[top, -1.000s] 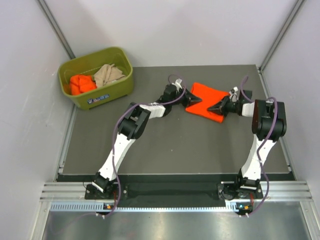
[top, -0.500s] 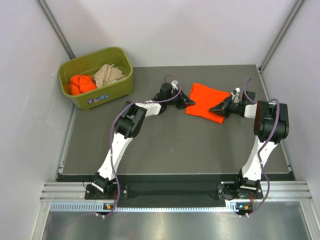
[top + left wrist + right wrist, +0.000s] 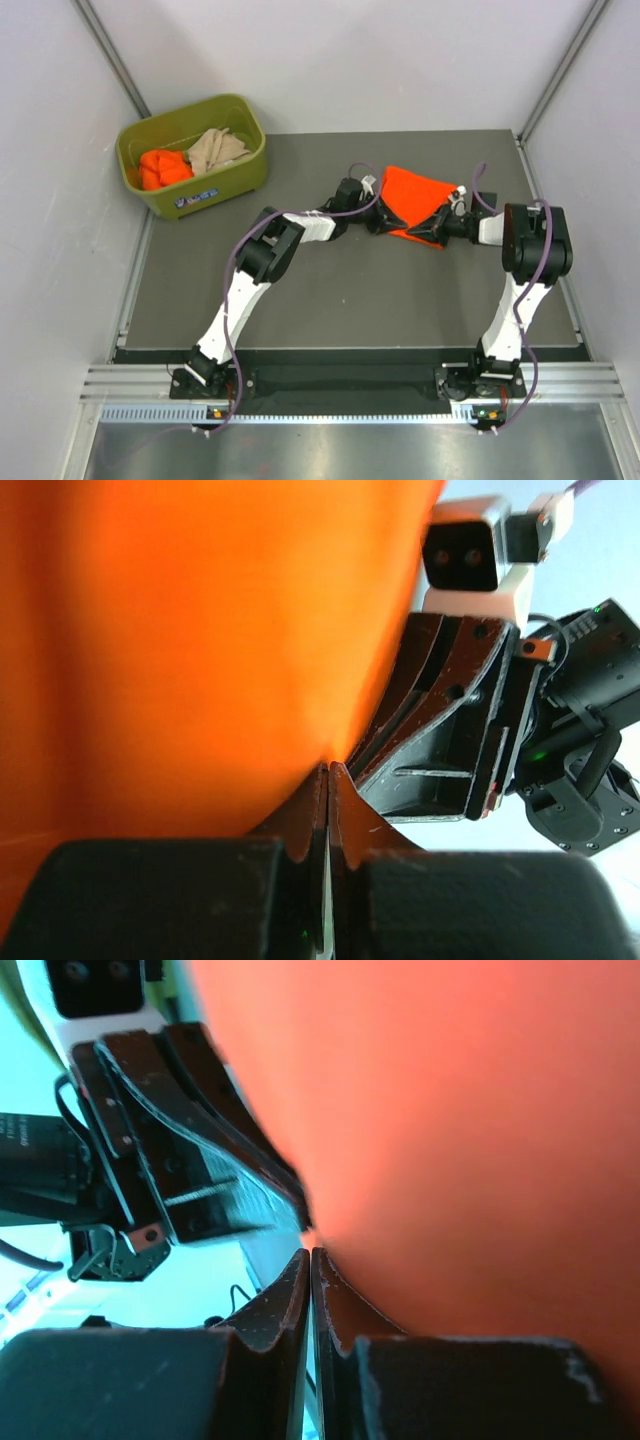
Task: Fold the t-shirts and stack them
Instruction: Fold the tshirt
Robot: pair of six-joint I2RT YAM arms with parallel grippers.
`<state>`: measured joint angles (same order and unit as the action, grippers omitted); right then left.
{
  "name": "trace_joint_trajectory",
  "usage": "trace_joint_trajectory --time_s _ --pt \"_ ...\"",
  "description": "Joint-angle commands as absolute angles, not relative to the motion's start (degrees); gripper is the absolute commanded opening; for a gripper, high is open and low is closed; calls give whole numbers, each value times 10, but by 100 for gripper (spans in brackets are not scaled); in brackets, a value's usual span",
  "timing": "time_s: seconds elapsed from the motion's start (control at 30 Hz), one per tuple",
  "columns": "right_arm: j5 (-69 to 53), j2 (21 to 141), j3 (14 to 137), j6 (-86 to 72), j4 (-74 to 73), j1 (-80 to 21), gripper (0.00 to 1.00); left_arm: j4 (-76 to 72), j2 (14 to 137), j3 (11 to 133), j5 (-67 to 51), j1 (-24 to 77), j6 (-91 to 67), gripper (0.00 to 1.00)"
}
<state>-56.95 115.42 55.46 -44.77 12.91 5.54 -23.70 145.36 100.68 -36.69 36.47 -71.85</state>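
Observation:
On the table's far right of centre lies a bright orange t-shirt [image 3: 415, 193], its near edge lying flat, partly covered by my grippers. My left gripper [image 3: 390, 222] and right gripper [image 3: 420, 230] meet tip to tip at that edge. Both are shut, each touching the orange fabric. The left wrist view shows my left gripper [image 3: 329, 770] closed where the cloth [image 3: 190, 650] ends, with the right fingers [image 3: 450, 730] just opposite. Seen from the right wrist, my right gripper [image 3: 310, 1252] is closed against the cloth [image 3: 470, 1130]. More t-shirts, one orange [image 3: 163, 167] and one beige [image 3: 218, 148], sit crumpled in the bin.
An olive-green plastic bin [image 3: 210, 188] stands at the far left corner of the dark mat [image 3: 350, 300]. White walls and metal posts close in the back and sides. Both arms reach across the mat's middle.
Both grippers have moved toward each other along the shirt's near edge, from its two sides to nearly touching. The orange shirt is still the same flat, folded shape, only more covered by the grippers.

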Motion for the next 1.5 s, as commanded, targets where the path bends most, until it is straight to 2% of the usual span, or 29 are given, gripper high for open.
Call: trace_joint_trajectory --time_s 0.0,0.13,0.23,0.47,0.67,0.9,1.1,1.3,1.47 --pt "-568 1164 530 -437 169 65 3 -256 1433 977 -373 358 -713 0" --pt "-562 1150 524 -422 147 77 3 -213 1410 969 -361 352 -673 0" --pt "-557 1124 550 -428 140 79 3 -196 1414 1021 -360 346 -632 0" --pt "-552 1121 620 -477 166 84 3 -341 1487 1140 -349 345 -715 0" --pt "-553 1198 649 -576 297 93 3 -427 1585 1226 -304 345 -796 0" --pt "-545 1280 676 -669 444 118 3 -429 1677 1338 -229 340 -821 0" --pt "-548 1314 696 -721 507 141 3 -427 1689 1354 -176 325 -828 0" --pt "-539 1262 714 -668 409 141 3 -412 1637 1319 -144 325 -813 0" --pt "-524 1266 722 -669 396 144 4 -385 1639 1325 -74 327 -836 0"
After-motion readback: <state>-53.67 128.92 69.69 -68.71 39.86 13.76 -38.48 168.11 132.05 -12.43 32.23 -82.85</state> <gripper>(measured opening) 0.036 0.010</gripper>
